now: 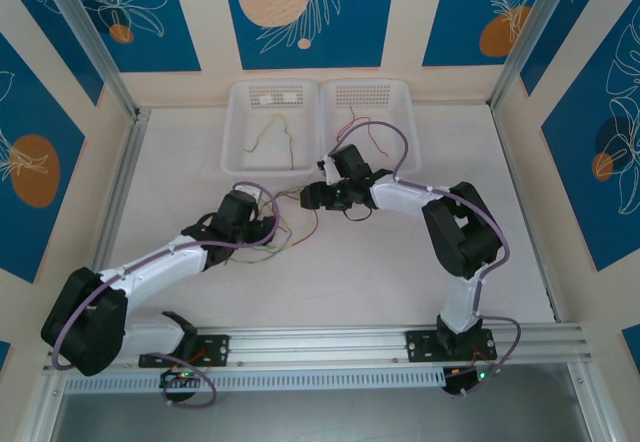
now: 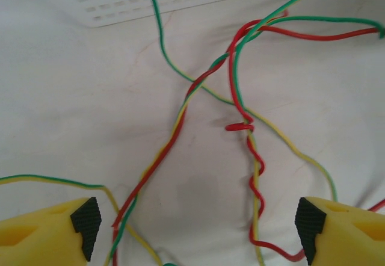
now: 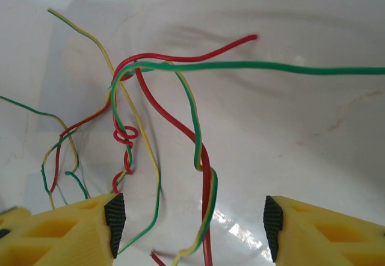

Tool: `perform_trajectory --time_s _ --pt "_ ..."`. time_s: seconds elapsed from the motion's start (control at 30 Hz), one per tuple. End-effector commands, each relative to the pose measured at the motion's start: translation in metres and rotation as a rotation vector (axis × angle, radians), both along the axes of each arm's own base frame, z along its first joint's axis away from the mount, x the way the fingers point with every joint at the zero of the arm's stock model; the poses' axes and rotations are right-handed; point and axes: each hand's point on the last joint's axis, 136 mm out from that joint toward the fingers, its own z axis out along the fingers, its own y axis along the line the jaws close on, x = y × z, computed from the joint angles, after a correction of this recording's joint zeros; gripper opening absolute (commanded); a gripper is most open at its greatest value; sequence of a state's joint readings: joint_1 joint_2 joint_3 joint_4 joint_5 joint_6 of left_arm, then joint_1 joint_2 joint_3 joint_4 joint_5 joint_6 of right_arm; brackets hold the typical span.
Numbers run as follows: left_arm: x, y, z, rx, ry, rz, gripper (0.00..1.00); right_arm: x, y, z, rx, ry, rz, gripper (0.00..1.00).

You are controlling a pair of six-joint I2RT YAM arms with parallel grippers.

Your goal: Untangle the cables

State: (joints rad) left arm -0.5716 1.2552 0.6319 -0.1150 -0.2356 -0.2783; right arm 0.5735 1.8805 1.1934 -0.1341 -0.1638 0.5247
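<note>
Lying in a loose tangle on the table (image 1: 180, 162) between the two arms, the cables (image 1: 292, 234) are thin and partly covered by both wrists from above. The left gripper (image 2: 195, 221) stands wide, with red, green and yellow strands passing between its pads (image 2: 86, 218), none clamped, and running off the bottom edge. The right gripper (image 3: 189, 218) is wide too, with twisted strands between its fingers and their lower ends cut off. More cables lie in the baskets (image 1: 232, 132), too fine to read clearly
</note>
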Motion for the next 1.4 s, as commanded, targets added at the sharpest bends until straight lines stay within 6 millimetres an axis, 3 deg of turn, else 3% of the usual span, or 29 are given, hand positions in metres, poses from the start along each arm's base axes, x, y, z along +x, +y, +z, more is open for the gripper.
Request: perform_trajectory --time_s 0.0,0.2,0.37,0.57,0.7,0.83,1.03,1.37 --pt "0.003 -0.018 -0.005 -0.051 0.032 -0.065 0.90 0.002 0.003 0.005 0.022 0.017 -0.028 0.64" --pt "0.002 -0.027 -0.034 -0.041 0.129 -0.076 0.90 0.003 0.002 0.018 0.027 -0.010 -0.043 0.63" --pt "0.007 -0.028 -0.037 -0.030 0.138 -0.062 0.82 0.001 -0.001 0.035 0.008 -0.062 -0.043 0.63" --pt "0.009 -0.021 0.000 -0.040 0.061 -0.041 0.69 -0.011 -0.005 0.078 -0.035 -0.191 -0.008 0.63" --pt "0.007 -0.013 0.035 -0.048 -0.013 -0.025 0.65 -0.040 0.010 0.105 0.048 -0.292 0.144 0.64" --pt "0.002 -0.002 0.060 -0.062 -0.087 -0.008 0.65 -0.066 0.017 0.096 0.134 -0.258 0.245 0.64" --pt "-0.010 0.007 0.071 -0.067 -0.097 -0.002 0.66 -0.098 0.045 0.089 0.231 -0.209 0.411 0.64" --pt "-0.040 0.025 0.047 -0.110 -0.025 0.068 0.75 -0.092 0.068 0.038 0.080 -0.160 0.453 0.60"
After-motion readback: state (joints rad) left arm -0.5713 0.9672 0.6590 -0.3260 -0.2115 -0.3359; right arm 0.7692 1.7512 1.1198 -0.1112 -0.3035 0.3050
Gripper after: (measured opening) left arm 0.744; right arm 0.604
